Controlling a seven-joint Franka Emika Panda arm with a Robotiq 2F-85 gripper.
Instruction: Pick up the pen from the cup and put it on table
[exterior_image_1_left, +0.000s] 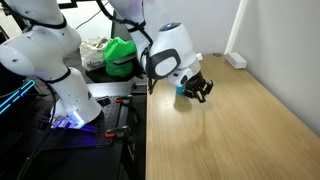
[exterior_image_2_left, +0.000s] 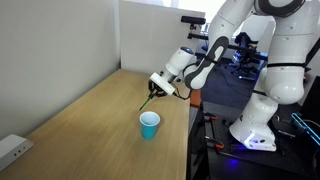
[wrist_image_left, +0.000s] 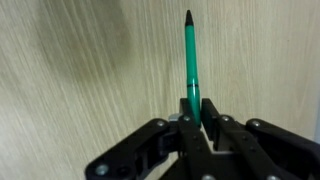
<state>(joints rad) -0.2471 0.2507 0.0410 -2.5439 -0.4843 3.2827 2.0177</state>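
Both exterior views overlook the table (exterior_image_1_left: 240, 120) from opposite ends; the wrist view hugs the tool (wrist_image_left: 197, 108).

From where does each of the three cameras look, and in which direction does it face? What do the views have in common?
In an exterior view: stands off one end of the table, facing along it; shows the white arm and the pincer by the cup.
In an exterior view: stands off a table corner, facing the robot; shows the arm down to its base.
Wrist view: looks past the pincer at the wood; the pen is clamped.
Shared: both exterior views show cup and pincer.
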